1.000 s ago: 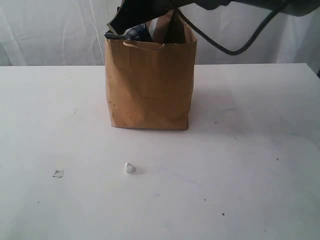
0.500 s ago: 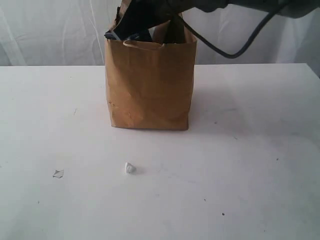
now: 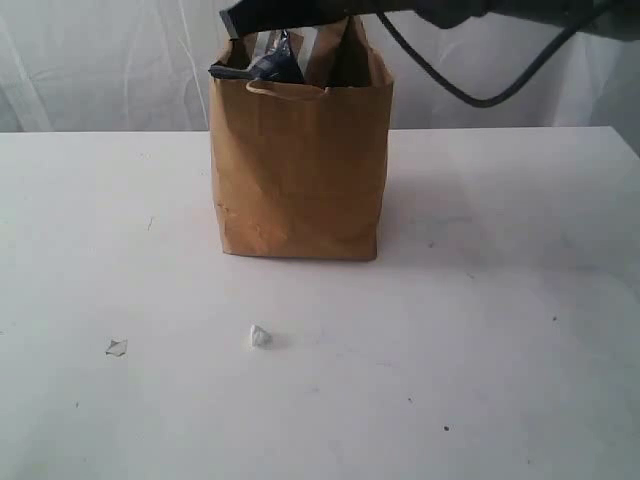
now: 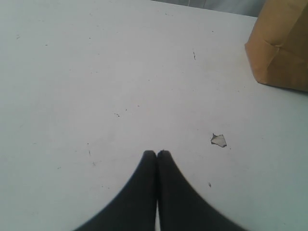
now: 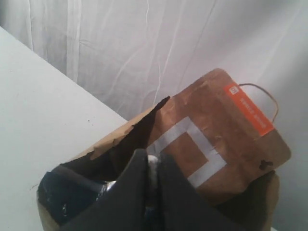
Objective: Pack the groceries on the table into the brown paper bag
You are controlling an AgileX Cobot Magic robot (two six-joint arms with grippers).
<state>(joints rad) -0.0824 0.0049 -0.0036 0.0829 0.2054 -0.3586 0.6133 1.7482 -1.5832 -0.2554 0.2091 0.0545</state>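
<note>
With the right gripper (image 5: 151, 159) closed, seemingly holding a small silvery item, above the brown paper bag (image 3: 300, 170), the brown pouch (image 5: 216, 139) leaning proud just beyond its tips could get clipped and tipped onto the tabletop (image 3: 450, 350).

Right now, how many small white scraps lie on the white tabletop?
2: flat scrap front left; crumpled scrap before the brown paper bag; others may hide behind it.
</note>
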